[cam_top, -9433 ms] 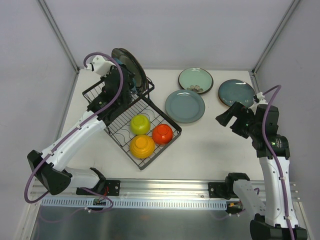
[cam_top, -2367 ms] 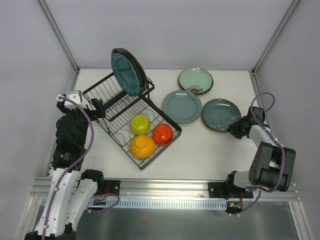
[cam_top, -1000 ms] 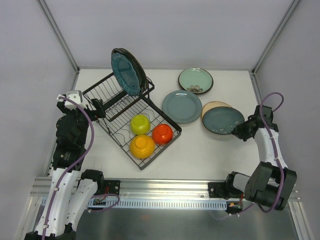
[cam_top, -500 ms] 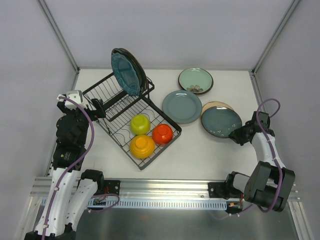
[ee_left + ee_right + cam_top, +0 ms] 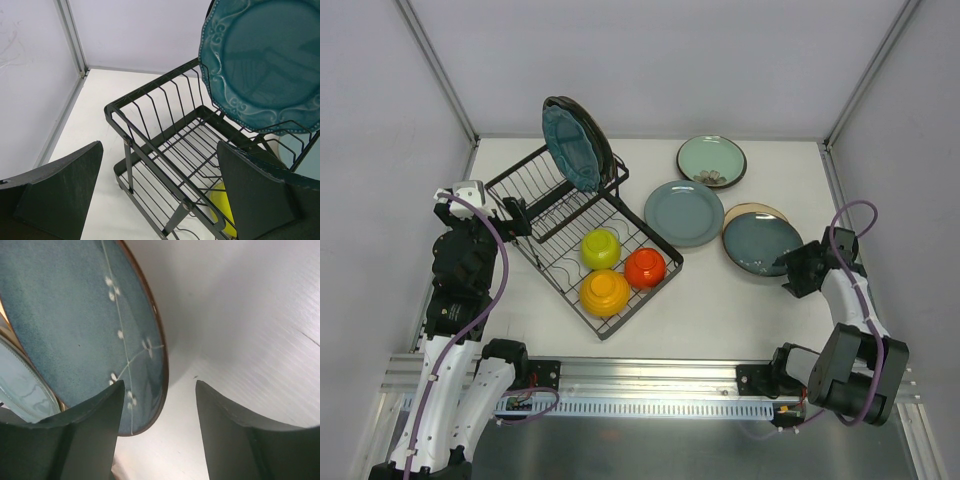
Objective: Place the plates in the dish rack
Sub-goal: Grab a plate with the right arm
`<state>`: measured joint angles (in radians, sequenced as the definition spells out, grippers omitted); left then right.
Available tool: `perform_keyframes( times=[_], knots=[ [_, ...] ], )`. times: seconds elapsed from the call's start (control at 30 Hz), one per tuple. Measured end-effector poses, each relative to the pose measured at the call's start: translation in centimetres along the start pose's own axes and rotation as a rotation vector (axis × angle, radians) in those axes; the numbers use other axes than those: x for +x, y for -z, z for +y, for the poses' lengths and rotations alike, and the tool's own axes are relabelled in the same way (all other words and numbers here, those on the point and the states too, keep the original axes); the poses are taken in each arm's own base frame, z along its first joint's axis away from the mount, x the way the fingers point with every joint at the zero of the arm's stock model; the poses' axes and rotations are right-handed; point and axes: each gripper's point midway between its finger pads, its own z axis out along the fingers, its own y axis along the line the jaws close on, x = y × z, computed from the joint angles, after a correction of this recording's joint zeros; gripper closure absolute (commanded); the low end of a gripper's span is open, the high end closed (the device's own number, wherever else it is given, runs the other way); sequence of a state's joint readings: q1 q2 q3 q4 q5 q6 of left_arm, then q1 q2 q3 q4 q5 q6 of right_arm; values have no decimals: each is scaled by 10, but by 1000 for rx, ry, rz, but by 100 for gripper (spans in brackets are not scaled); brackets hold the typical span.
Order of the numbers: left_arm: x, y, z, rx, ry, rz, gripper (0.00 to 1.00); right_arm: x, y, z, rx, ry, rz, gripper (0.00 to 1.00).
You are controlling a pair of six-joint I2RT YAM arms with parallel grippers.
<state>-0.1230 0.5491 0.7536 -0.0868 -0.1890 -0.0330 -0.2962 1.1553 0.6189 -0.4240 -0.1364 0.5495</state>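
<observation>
Presently the right hand [image 5: 786, 268] sits at the near-right rim of the dark teal sprig-patterned plate [image 5: 760, 243], fingers parted and gripping nothing. That plate lies on the bench right of the dish rack [image 5: 545, 200], over something tan. The left hand [image 5: 160, 170], spread wide and empty, faces the rack. Recommend seating the rim deep between the fingers before closing. No legible markings found.

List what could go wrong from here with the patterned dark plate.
1. The right claw stands open about the rim of the patterned plate; closing on that thin glazed edge, it may slip.
2. That plate seems to touch the grey-blue plate; lifting it could jolt its neighbour.
3. The dish rack holds a scalloped plate upright; a careless insertion might knock it.
</observation>
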Motion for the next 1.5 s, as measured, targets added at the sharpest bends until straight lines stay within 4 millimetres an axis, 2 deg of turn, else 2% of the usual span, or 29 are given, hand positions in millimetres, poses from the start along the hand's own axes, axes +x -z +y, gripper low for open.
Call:
perform_keyframes(
  times=[0.23,0.47,0.57,0.67,0.7,0.8,0.97,1.07,1.33,1.5],
  knots=[
    [0,0,0,0,0,0,2,-6,-8,10,-85,-2,-50,35],
    [0,0,0,1,0,-1,2,-12,-19,18,-157,-14,-89,41],
    [0,0,0,1,0,0,2,-11,-24,17,-165,-19,-89,48],
    [0,0,-1,3,0,0,2,-12,-27,17,-178,-25,-93,60],
    [0,0,-1,5,0,0,2,-12,-29,16,-179,-27,-94,68],
    [0,0,-2,9,-1,0,2,-15,-28,20,-209,-41,-99,79],
    [0,1,-9,52,-1,0,2,-22,-18,33,-269,-36,-130,92],
    [-3,3,-15,90,-13,-10,1,-21,-12,30,-260,-26,-138,99],
    [-12,10,-33,197,-23,-23,2,-28,19,38,-248,30,-159,99],
    [-44,21,-52,295,32,-43,2,-30,36,39,-213,81,-162,99]
  ],
)
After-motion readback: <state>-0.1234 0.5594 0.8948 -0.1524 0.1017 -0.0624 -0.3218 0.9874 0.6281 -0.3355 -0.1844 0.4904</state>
